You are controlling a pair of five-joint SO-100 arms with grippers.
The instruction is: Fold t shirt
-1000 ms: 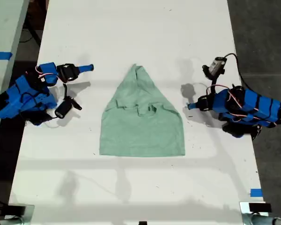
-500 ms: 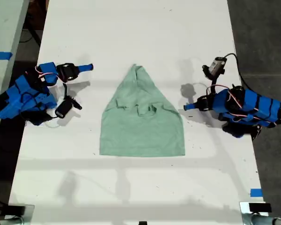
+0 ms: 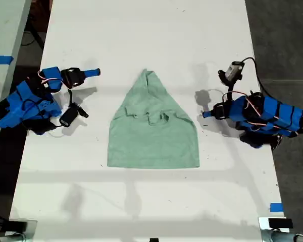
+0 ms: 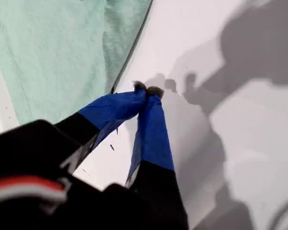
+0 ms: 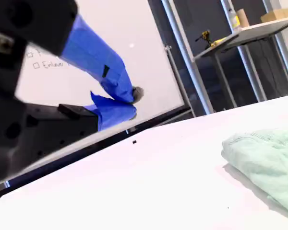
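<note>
Closed and empty, my first gripper (image 4: 146, 91) hangs just above the white table (image 3: 141, 30), jaws pressed together, just beside the edge of the pale mint-green cloth t shirt (image 4: 53, 52). It lies mid-table, its long axis running from square hem to far point, toward the exterior view's left of this claw. Farther off, my second gripper (image 5: 132, 100) also looks shut and empty, so the first seems nearer.

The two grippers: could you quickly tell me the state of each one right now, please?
My first gripper: jaws closed on nothing, beside the t shirt.
My second gripper: jaws closed, empty, raised above the table.
</note>
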